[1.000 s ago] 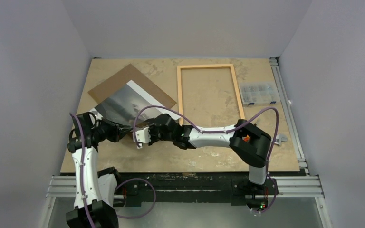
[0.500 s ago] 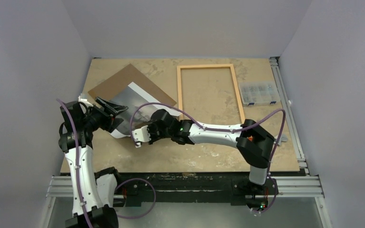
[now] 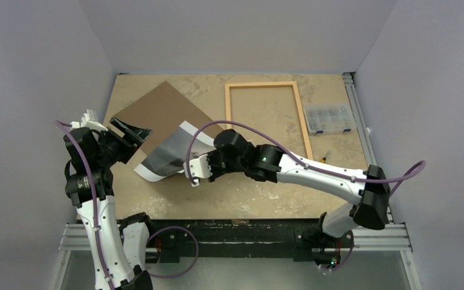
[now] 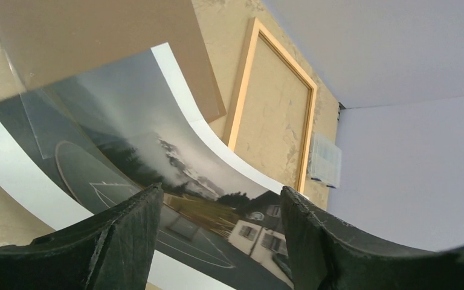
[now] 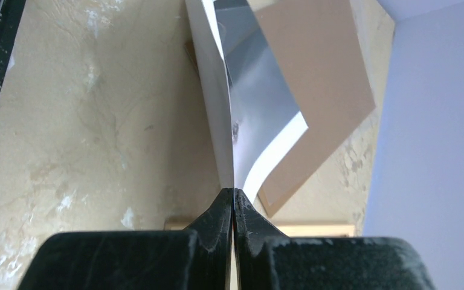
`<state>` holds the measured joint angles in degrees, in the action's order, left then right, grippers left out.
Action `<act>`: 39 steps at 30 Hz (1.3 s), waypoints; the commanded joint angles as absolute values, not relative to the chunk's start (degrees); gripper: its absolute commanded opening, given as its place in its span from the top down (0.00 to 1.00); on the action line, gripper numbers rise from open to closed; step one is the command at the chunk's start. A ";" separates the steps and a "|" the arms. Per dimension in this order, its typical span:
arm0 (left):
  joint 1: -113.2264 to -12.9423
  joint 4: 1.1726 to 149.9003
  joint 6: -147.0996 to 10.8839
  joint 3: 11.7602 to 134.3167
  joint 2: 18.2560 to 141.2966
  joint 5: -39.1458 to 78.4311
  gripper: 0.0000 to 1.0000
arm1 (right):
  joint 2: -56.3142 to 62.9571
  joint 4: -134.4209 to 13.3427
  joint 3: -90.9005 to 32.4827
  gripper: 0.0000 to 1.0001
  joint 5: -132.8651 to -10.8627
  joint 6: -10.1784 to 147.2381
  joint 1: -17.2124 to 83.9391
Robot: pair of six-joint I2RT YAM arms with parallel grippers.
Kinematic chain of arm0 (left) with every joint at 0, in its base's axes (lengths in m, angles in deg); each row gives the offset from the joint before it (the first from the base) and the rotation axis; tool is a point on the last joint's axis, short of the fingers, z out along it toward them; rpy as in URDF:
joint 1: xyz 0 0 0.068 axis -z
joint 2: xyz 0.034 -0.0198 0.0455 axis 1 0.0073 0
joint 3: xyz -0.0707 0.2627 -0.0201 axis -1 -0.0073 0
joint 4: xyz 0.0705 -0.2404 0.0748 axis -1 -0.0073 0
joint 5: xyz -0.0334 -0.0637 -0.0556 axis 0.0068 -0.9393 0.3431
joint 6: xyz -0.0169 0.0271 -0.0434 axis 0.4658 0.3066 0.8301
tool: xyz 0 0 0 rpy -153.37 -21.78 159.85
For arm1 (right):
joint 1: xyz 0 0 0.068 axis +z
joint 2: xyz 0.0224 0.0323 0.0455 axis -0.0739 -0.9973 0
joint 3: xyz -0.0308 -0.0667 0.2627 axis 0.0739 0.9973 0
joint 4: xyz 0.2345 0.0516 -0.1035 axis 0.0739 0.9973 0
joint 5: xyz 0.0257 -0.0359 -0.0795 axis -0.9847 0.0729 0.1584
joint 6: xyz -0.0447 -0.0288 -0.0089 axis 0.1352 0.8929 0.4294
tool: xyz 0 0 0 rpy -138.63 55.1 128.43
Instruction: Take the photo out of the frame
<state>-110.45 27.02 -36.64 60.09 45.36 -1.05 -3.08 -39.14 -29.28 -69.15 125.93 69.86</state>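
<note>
The photo, a dark black-and-white print with white end bands, curls up off the table left of centre. My right gripper is shut on its near right edge; in the right wrist view the fingertips pinch the thin sheet. My left gripper hangs open just left of the photo and holds nothing. Its wrist view shows the photo beyond the spread jaws. The frame, thin light-wood rails, lies empty on the table at the back centre, apart from the photo.
A plain brown backing board lies flat at the back left, partly under the photo. A clear plastic parts box sits right of the frame. The right arm stretches across the table's near middle. Grey walls close in on three sides.
My left gripper opened, let go of the photo and drew back up and to the left. My right gripper closed on the photo and carried its edge rightwards, so the sheet curls.
</note>
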 commanded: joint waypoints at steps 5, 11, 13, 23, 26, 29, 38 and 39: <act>-110.23 27.55 -39.78 61.02 46.35 -1.34 0.31 | 11.23 -30.73 -27.89 1.00 -62.85 120.89 70.24; -109.20 28.16 -41.03 58.10 45.46 -1.26 0.32 | 20.66 -20.39 -30.43 1.00 -62.49 120.08 70.24; -108.95 28.21 -41.38 57.04 44.59 -0.79 0.32 | 24.06 -18.66 -30.47 1.00 -62.60 120.82 70.24; -108.35 27.35 -42.16 56.80 42.67 2.39 0.32 | 26.78 -25.95 -34.58 1.00 -55.73 126.82 70.25; -108.37 27.37 -42.11 57.37 42.81 2.60 0.32 | 22.31 -33.69 -36.41 1.00 -52.30 128.74 70.19; -108.33 26.80 -42.56 57.51 42.87 3.25 0.32 | 16.17 -41.56 -38.77 1.00 -47.34 132.82 69.16; -108.31 25.20 -42.85 56.27 41.35 5.66 0.32 | -6.93 -48.22 -63.81 1.00 -56.18 133.98 60.21; -108.30 25.14 -42.78 55.91 41.37 5.58 0.32 | -9.51 -48.07 -66.54 1.00 -56.74 135.01 59.88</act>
<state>-108.57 24.81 -41.62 55.72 42.06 4.42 -4.35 -41.52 -55.57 -53.79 131.94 61.88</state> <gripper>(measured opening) 0.678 0.003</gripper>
